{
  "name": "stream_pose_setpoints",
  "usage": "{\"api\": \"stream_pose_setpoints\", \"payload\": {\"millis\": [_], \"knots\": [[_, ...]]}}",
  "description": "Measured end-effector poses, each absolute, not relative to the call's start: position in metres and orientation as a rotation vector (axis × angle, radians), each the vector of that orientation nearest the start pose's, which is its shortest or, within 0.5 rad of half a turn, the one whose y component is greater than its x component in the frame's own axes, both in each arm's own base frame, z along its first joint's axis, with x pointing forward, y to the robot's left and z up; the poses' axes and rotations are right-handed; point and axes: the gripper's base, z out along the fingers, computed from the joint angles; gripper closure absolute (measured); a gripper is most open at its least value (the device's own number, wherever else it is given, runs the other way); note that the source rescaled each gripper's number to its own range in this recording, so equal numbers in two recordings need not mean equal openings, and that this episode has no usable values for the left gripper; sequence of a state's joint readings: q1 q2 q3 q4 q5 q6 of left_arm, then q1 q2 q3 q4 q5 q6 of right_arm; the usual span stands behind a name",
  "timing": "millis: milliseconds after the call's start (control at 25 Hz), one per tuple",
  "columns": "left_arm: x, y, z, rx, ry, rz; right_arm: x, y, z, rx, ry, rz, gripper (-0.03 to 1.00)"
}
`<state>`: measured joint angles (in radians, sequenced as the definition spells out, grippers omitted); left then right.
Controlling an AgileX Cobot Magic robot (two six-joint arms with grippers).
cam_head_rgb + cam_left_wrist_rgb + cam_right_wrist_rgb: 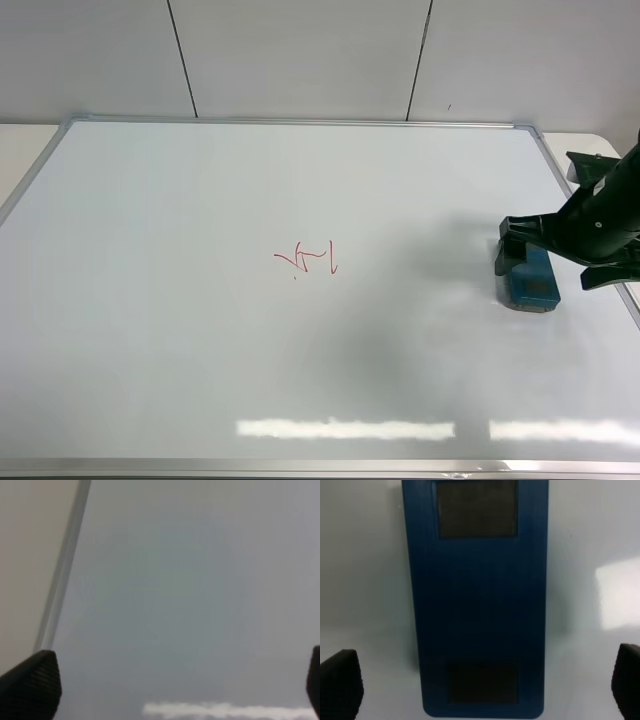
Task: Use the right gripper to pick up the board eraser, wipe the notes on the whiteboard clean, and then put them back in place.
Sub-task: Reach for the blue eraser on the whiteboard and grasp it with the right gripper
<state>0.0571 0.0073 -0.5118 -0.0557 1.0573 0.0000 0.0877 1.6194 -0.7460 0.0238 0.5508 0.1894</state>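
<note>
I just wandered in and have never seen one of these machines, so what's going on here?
The robot's right arm is poised over a teal board eraser lying near the right edge of the whiteboard. Its jaws stand open on either side of the eraser and have not closed on it. The red notes in the middle of the board are not yet wiped. The left jaws hang open over bare board, holding nothing.

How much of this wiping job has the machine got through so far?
Nothing is finished yet. The red notes sit unwiped on the whiteboard. In hand: the right gripper hangs open over the board eraser, a finger on either side, not gripping it. Left to do: grasp it, wipe the notes, and set the eraser back.
</note>
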Motion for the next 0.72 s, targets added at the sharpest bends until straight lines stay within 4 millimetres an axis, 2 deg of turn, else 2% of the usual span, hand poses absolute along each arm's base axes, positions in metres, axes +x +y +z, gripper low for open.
{"api": "stream_pose_setpoints", "payload": {"millis": [360,720], "knots": [[-0.0048,-0.0047,0.281,-0.055,2.034,-0.031,0.2723,0.023,0.1505,0.111,2.844,0.039,-0.03],[-0.0048,-0.0047,0.281,-0.055,2.034,-0.031,0.2747,0.0222,0.1447,0.121,2.85,0.04,-0.03]]}}
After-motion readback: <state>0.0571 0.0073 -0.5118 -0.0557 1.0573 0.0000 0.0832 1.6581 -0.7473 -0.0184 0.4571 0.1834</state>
